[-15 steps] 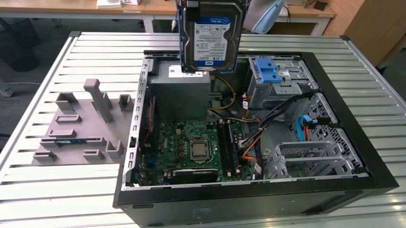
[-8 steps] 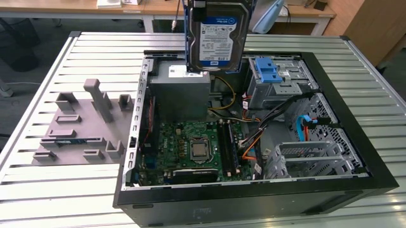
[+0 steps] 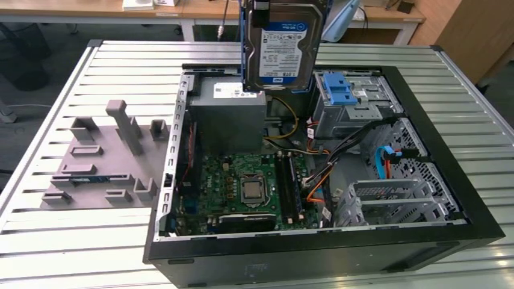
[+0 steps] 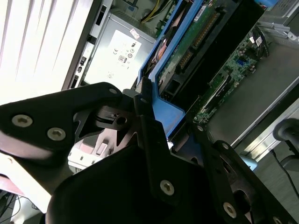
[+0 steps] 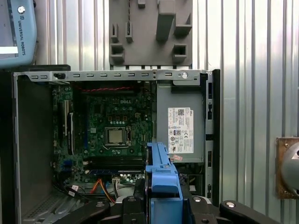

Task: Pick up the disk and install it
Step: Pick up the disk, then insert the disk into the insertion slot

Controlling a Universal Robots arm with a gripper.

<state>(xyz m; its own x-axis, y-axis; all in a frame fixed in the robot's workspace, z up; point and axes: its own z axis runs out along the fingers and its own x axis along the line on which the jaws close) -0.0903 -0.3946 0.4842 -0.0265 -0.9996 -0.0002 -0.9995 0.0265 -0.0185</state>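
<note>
The gripper is clamped on the disk. In the second wrist view its black fingers press against the blue carrier frame from either side, and the drive's green circuit board extends away from them. In the first wrist view the frame's blue edge stands out straight from between the gripper's black parts.

In the exterior view the disk hangs upright, label facing the camera, with its upper end running off the picture. It is lifted clear above the open computer case, over the case's far side. Its lower edge appears in front of the grey power supply, with the light-blue latch piece just to the exterior view's right.

Below lies the motherboard, and a metal drive cage sits toward the exterior view's right. The case rests on a slatted metal table. A grey fixture plate lies on the table beside the case. Wooden desks stand beyond the table.
</note>
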